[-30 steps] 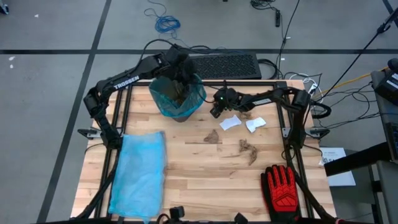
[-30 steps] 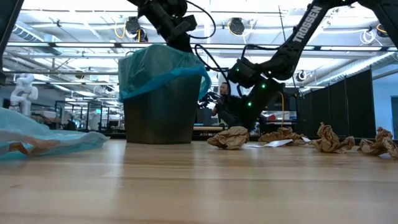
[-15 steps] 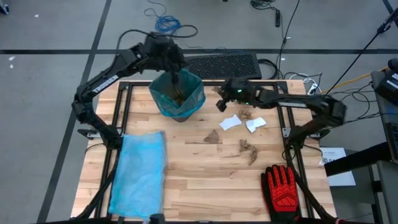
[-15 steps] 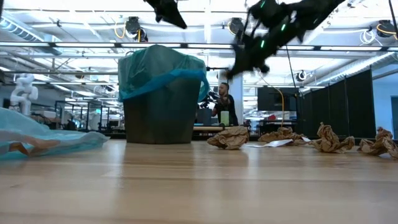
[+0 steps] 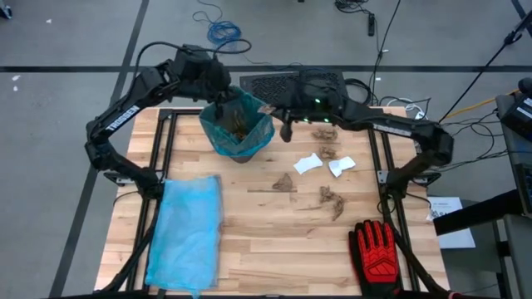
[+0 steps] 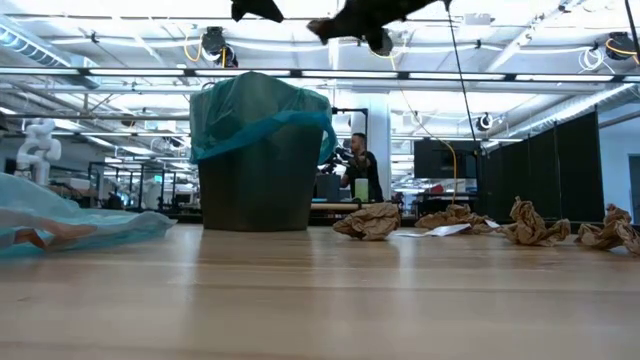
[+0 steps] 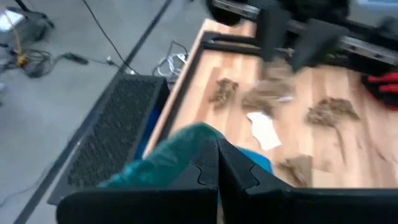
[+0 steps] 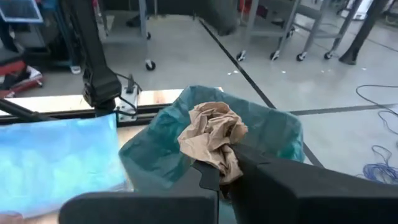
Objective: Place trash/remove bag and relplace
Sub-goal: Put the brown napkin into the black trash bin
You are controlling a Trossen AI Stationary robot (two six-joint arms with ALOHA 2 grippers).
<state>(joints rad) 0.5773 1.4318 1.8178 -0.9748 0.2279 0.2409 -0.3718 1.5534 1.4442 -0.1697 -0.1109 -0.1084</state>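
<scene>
A dark bin lined with a teal bag (image 5: 237, 124) (image 6: 262, 150) stands at the table's far middle and holds brown scraps. My left gripper (image 5: 220, 104) (image 7: 217, 155) hovers shut and empty above the bin's far left rim. My right gripper (image 5: 286, 129) (image 8: 227, 165) is high up, just right of the bin, shut on a crumpled brown paper scrap (image 8: 211, 137). More trash lies on the table right of the bin: brown scraps (image 5: 283, 183) (image 5: 331, 199) and two white pieces (image 5: 307, 164) (image 5: 341, 166). My right gripper pinches the brown scrap by its lower edge (image 8: 225, 163) between its two fingers. The fingers point nearly level toward the bin. The scrap stands up past the fingertips, lifted clear of the table and higher than the bin's rim.
A flat blue spare bag (image 5: 187, 232) lies on the table's near left. A red-and-black glove (image 5: 376, 253) lies at the near right. A black box with a mesh-like top sits just beyond the far edge, behind and right of the bin. A person shows in the room beyond the table (image 6: 358, 165).
My left gripper has risen out of the bin's mouth and drawn back toward the far left. My right gripper has climbed from just above the table to well over the bin's height, tipping from pointing down toward level, and has drifted toward the far edge.
</scene>
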